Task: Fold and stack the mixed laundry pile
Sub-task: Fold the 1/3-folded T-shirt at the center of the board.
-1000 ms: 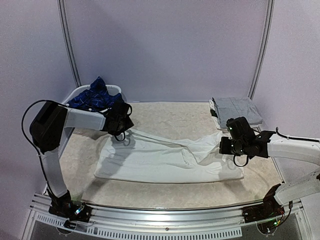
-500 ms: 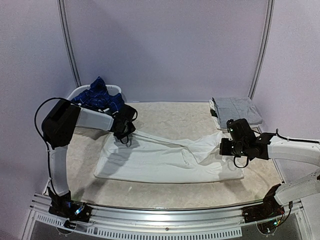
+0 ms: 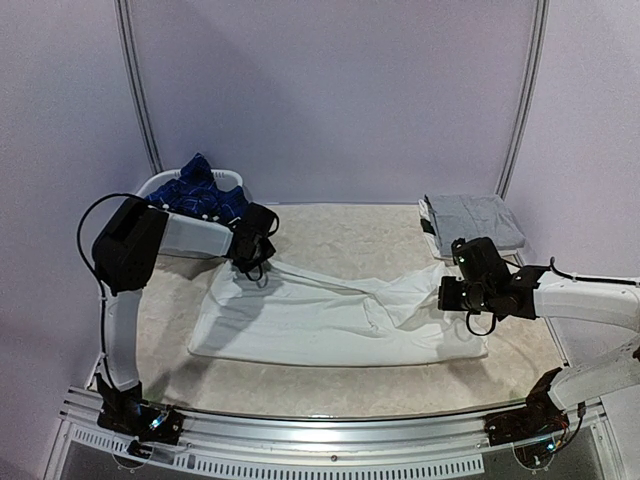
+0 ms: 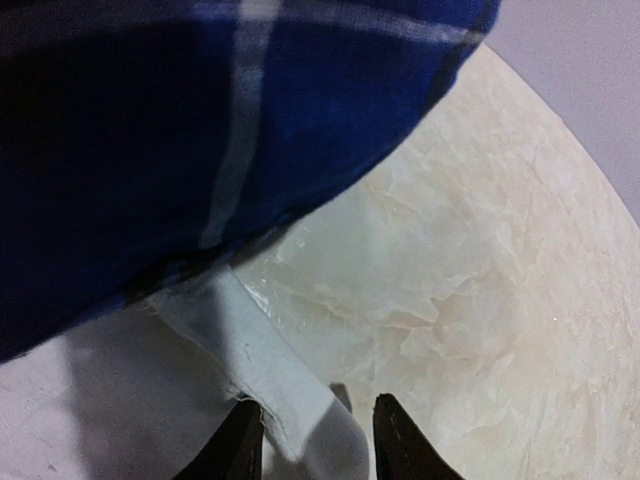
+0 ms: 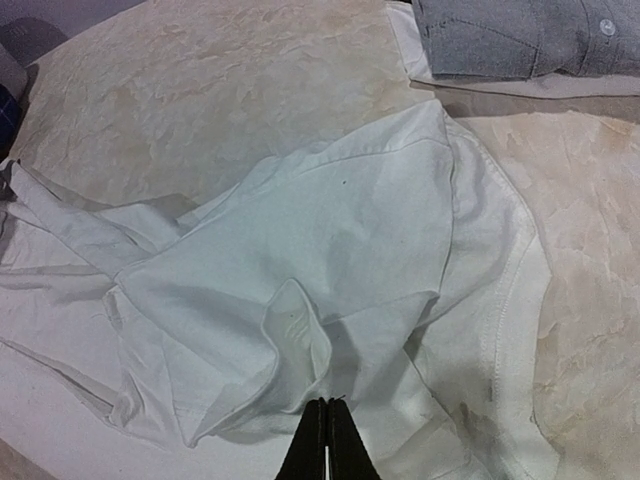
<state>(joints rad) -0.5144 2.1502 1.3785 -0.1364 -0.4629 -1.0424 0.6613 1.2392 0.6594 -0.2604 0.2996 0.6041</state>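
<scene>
White trousers (image 3: 330, 320) lie spread flat across the middle of the table. My left gripper (image 3: 256, 262) is at their far left corner. In the left wrist view it (image 4: 318, 442) straddles the white hem (image 4: 290, 385), its jaws apart, with a gap beside the right finger. My right gripper (image 3: 470, 300) hovers above the trousers' right part. Its fingertips (image 5: 327, 405) are pressed together above the white cloth (image 5: 290, 340). The navy plaid shirt (image 3: 200, 195) is heaped in the basket and fills the top of the left wrist view (image 4: 180, 130).
The white plastic basket (image 3: 150, 187) stands at the table's far left corner, just behind my left gripper. A folded grey shirt (image 3: 475, 220) lies at the far right and also shows in the right wrist view (image 5: 520, 35). A rail runs along the near edge.
My left gripper has moved slightly right and down onto the trousers' far left corner, and its jaws have narrowed. The right arm has stayed put.
</scene>
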